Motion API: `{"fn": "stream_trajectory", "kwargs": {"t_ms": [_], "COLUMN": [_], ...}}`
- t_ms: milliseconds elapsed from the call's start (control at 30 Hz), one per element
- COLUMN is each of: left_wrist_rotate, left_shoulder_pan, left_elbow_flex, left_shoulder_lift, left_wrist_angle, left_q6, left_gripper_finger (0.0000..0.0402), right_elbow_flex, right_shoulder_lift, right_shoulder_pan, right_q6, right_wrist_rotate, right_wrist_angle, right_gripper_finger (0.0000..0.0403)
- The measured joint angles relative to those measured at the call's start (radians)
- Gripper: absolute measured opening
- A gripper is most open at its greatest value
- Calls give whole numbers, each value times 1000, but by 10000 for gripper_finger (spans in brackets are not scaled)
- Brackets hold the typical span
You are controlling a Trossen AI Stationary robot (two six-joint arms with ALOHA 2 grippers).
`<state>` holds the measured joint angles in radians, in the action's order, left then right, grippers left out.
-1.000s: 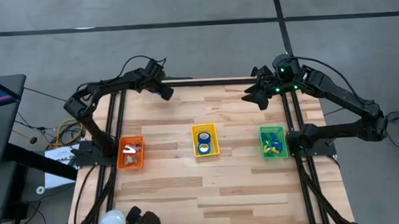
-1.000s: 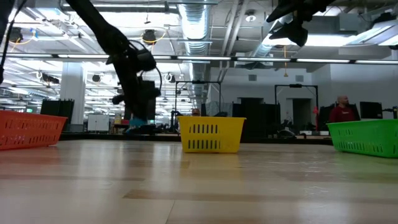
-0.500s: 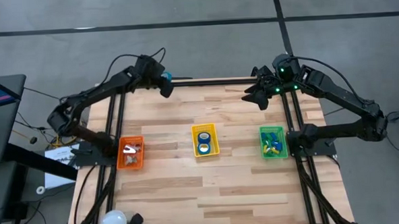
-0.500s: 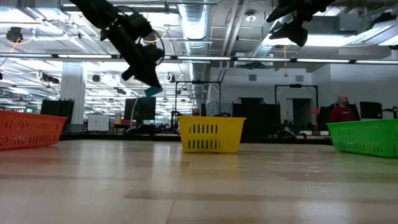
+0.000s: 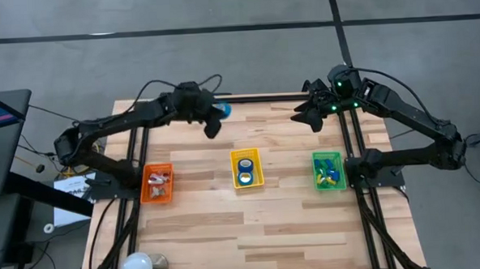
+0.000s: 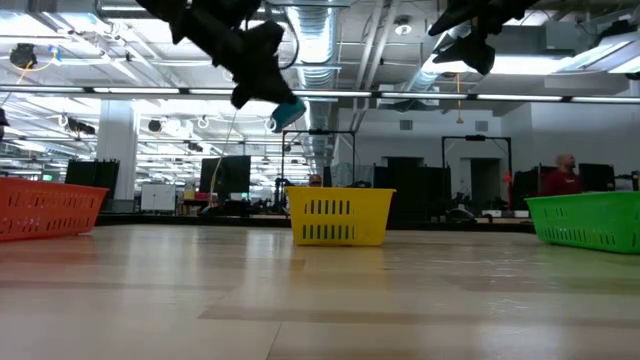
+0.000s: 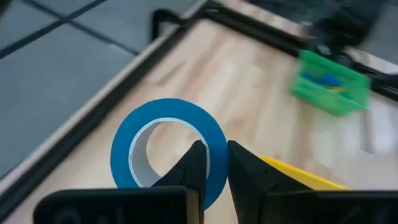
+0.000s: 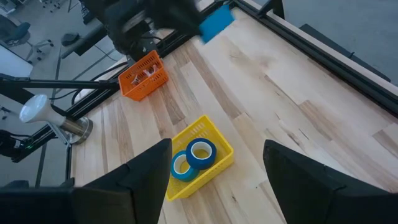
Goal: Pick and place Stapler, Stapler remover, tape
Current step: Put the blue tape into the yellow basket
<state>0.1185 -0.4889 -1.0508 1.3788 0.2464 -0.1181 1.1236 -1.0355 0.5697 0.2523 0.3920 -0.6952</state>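
My left gripper (image 5: 214,122) hangs high over the far part of the table, left of centre, shut on a blue tape roll (image 7: 168,150) with a pale inner wall; the roll also shows in the high view (image 5: 223,111) and the low view (image 6: 288,112). Two more tape rolls (image 5: 245,171) lie in the yellow basket (image 5: 258,168) at mid-table. My right gripper (image 8: 217,148) waits open and raised above the far right corner (image 5: 312,111). The orange basket (image 5: 157,183) holds small metal pieces. The green basket (image 5: 328,170) holds blue and yellow pieces. My left gripper pinches the ring wall of the tape roll (image 7: 216,155), one finger (image 7: 194,167) in the centre hole and the other (image 7: 244,169) outside. The roll is lifted clear of the table and sticks out past the fingertips (image 6: 288,112).
The three baskets stand in a row across the table's middle. A black frame rail (image 5: 255,97) runs along the far edge and rails (image 5: 356,146) run down both sides. A pale round lamp (image 5: 139,267) sits at the near left corner. Bare wood lies near and far of the baskets.
My left gripper has swung from the far left corner toward the table's right and a little nearer, rising well above the table in the low view, with the blue tape roll carried along in its fingers. My right arm has kept still.
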Motion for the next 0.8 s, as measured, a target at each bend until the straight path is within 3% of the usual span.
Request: {"fn": "stream_trajectory", "kwargs": {"t_ms": [367, 800], "left_wrist_rotate": [7, 7], "left_shoulder_pan": [214, 351], "left_elbow_flex": [0, 0], "left_shoulder_lift": [0, 25], "left_wrist_angle": [-74, -93], "left_q6": [8, 8], "left_gripper_finger": [42, 44], "right_elbow_flex": [0, 0], "right_shoulder_lift": [0, 0], "right_shoulder_pan": [0, 0], "right_q6": [0, 0], "right_wrist_rotate": [0, 0], "right_wrist_angle": [0, 0], "right_gripper_finger": [244, 244]}}
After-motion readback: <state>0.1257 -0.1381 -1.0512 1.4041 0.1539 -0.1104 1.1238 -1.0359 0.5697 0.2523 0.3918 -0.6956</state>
